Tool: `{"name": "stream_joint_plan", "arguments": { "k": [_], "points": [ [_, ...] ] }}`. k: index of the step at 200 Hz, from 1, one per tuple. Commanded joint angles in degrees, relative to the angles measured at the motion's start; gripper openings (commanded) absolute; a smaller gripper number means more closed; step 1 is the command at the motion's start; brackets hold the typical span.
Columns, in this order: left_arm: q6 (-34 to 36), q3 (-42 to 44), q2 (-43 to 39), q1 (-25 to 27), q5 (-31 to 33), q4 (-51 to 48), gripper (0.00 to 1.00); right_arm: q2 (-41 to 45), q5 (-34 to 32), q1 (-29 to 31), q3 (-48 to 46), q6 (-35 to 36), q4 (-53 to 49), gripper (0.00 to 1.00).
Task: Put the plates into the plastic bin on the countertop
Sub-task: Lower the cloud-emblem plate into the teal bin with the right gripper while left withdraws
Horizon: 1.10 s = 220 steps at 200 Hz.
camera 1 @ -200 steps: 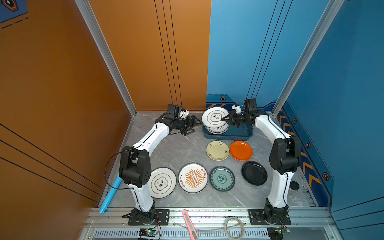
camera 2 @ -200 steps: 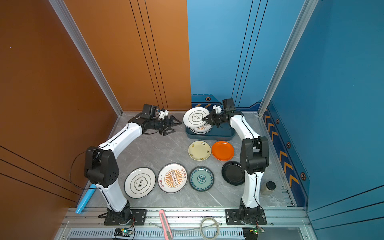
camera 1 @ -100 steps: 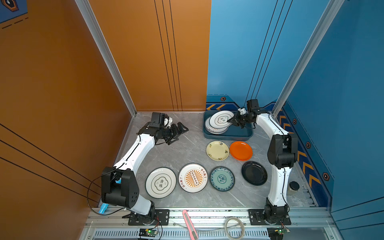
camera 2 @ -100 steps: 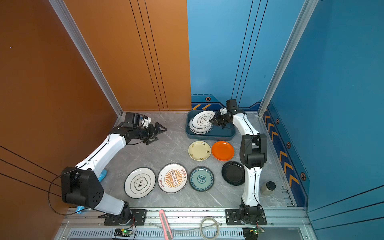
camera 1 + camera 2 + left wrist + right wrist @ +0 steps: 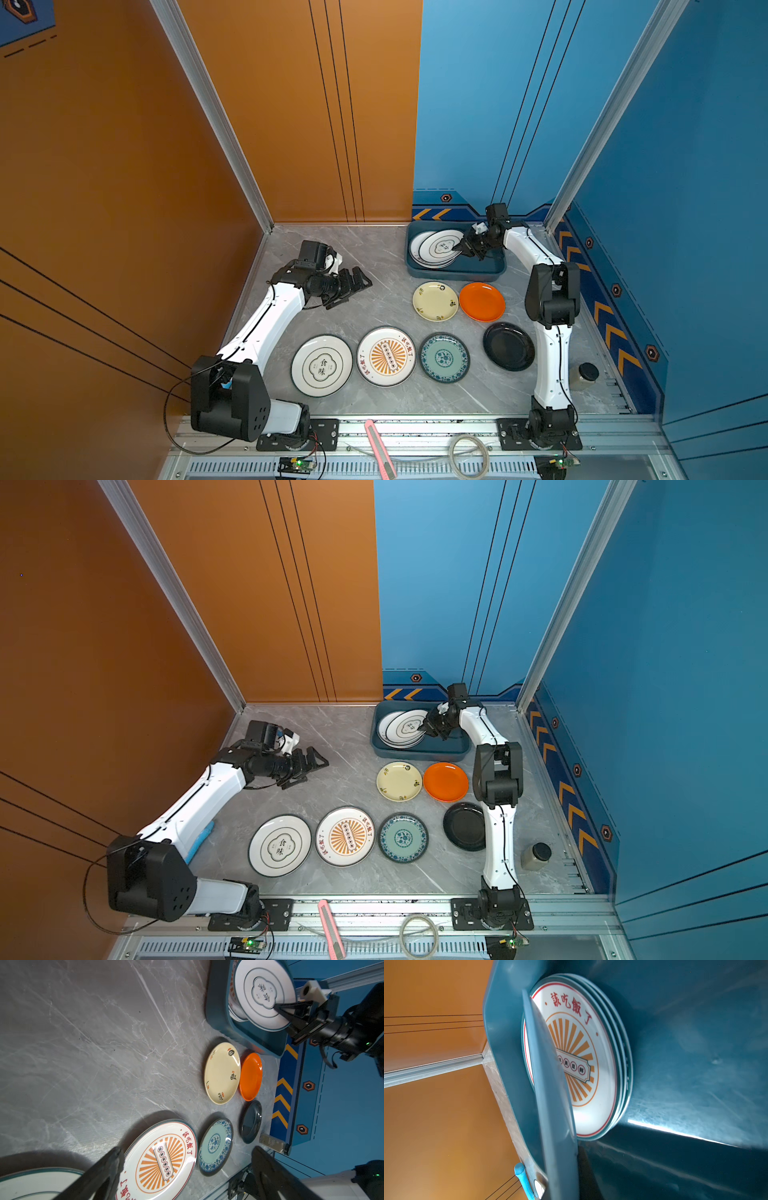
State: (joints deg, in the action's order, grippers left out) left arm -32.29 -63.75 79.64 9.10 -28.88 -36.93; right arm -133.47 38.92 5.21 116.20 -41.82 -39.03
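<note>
The dark teal plastic bin (image 5: pixel 457 272) (image 5: pixel 419 755) stands at the back of the countertop (image 5: pixel 374 257). My right gripper (image 5: pixel 460 247) (image 5: pixel 424 728) is shut on the rim of a quatrefoil plate (image 5: pixel 438 248) (image 5: pixel 264 995), held tilted over a stack topped by a sunburst plate (image 5: pixel 581 1059). In the right wrist view the held plate (image 5: pixel 550 1105) shows edge-on. My left gripper (image 5: pixel 359 282) (image 5: pixel 187 1152) hangs open and empty left of the bin. Loose plates lie in front: quatrefoil (image 5: pixel 321 365), sunburst (image 5: pixel 386 356), teal-patterned (image 5: pixel 444 357), black (image 5: pixel 508 346), cream (image 5: pixel 435 301), orange (image 5: pixel 482 301).
A small dark-lidded jar (image 5: pixel 584 376) stands by the right wall. A pink utility knife (image 5: pixel 380 449) and a cable loop (image 5: pixel 467 453) lie on the front aluminium frame. A blue tube (image 5: pixel 199 841) lies under the left arm. Walls close in on the left, back and right.
My right gripper has lowered the quatrefoil plate from above the bin down onto the stack inside. My left arm has drawn back from the bin, leftward and toward the front, still open.
</note>
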Motion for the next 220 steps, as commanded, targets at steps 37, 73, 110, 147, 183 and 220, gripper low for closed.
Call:
{"name": "stream_joint_plan", "arguments": {
  "k": [37, 73, 110, 147, 183, 220],
  "points": [
    [5.3, 1.6, 0.5, 0.5, 0.5, -3.7, 1.0, -4.0, -1.1, 0.5, 5.3, 0.3, -4.2, 0.0],
    [7.1, 1.4, 2.5, 1.3, 0.6, -4.4, 0.98, -6.2, -2.0, 0.8, 8.3, 0.3, -7.4, 0.11],
    [7.8, 0.7, 4.4, 2.2, 0.8, -4.5, 0.97, -7.5, -3.9, 1.1, 10.3, 0.6, -9.8, 0.28],
    [9.1, -0.5, 6.2, 2.7, 1.0, -5.8, 0.96, -8.6, -5.7, 1.2, 12.8, 1.3, -12.2, 0.39],
    [11.8, -1.9, 8.5, 3.9, 2.0, -8.7, 0.95, -9.4, -8.5, 1.4, 15.3, 2.6, -15.4, 0.43],
    [12.9, -2.0, 10.0, 4.9, 2.6, -9.3, 0.95, -11.1, -9.7, 1.9, 17.4, 3.3, -17.8, 0.45]
  ]
}}
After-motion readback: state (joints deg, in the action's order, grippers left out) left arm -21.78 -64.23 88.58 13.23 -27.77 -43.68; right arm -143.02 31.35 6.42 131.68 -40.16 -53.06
